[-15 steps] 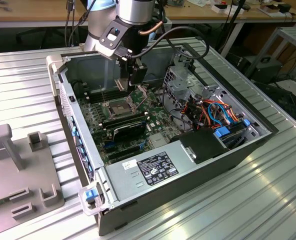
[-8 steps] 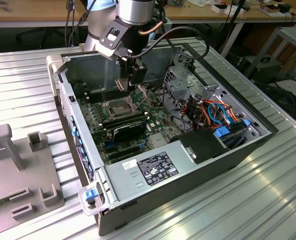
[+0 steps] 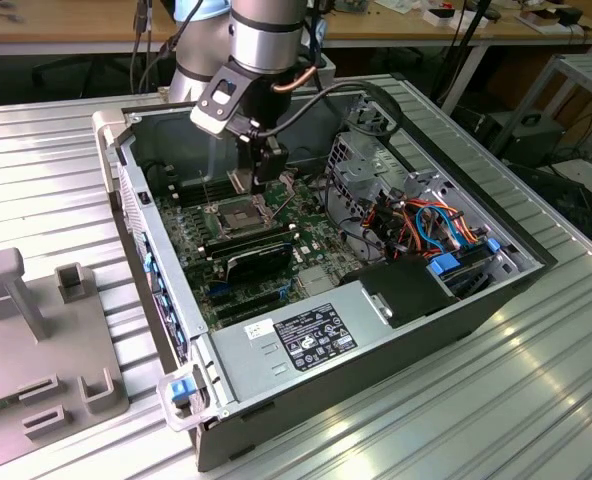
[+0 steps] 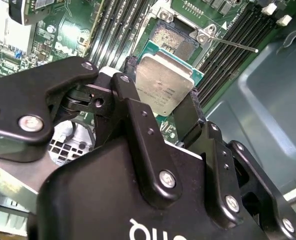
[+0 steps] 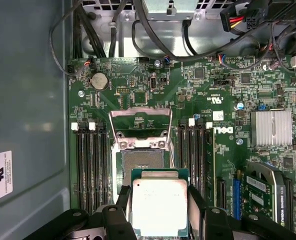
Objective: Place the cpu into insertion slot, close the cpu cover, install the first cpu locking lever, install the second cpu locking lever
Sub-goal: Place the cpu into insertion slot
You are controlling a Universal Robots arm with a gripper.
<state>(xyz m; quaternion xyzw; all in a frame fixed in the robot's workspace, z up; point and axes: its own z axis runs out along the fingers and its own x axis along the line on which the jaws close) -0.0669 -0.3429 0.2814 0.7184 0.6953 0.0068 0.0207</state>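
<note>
The cpu (image 5: pixel 159 206), a flat square chip with a dull silver metal top on a green base, is clamped between the two black fingers (image 5: pixel 123 206) of the tool (image 3: pixel 267 170). One finger presses against each of two opposite edges. In both wrist views the cpu hangs beside the insertion slot (image 5: pixel 140 162), a dark square socket in a silver frame. It is not seated, and the contact grid lies bare.

The cpu cover (image 5: pixel 140 112), a thin silver frame plate with a square window, is swung open on the far side of the socket. Long black memory slots (image 5: pixel 90 165) flank the socket on the green motherboard (image 5: pixel 223 90). The board lies in an open grey computer case (image 3: pixel 396 330) on the ribbed aluminium desk (image 3: pixel 476 410).
</note>
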